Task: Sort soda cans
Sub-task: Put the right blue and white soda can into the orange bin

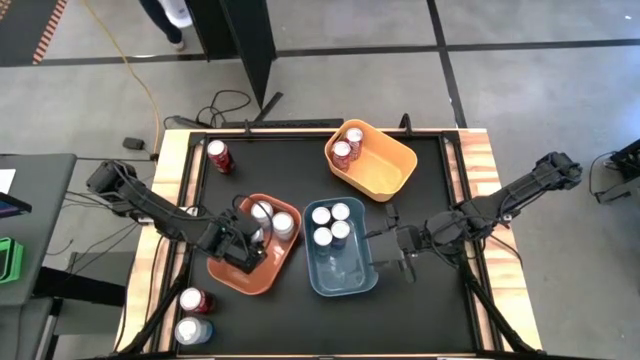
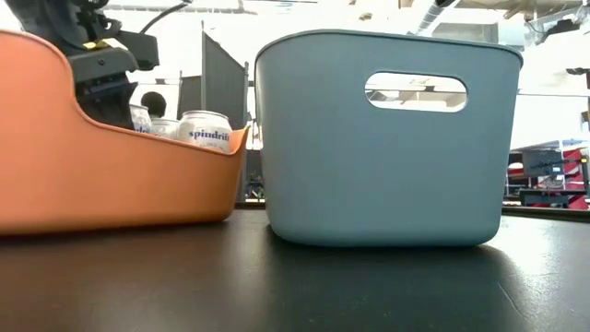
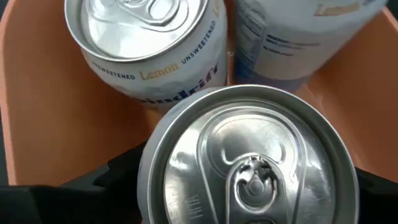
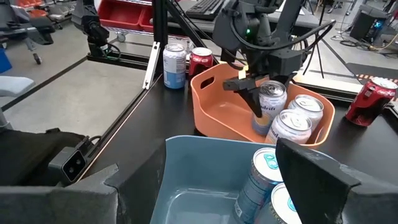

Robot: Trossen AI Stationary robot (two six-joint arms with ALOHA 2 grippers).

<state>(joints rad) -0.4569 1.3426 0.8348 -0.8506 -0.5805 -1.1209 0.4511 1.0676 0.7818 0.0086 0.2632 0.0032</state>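
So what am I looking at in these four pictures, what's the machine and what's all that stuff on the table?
Two dark robot arms work at a black table. One picture looks straight down, one sits at table level, and two come from cameras on the arms' wrists. On the table stand three bins: an orange bin with silver-white cans, a blue bin with blue cans, and a yellow bin with red cans. Three loose cans wait by the table's left edge. The left end effector is around a silver-white can in the orange bin. The right end effector waits open and empty beside the blue bin.
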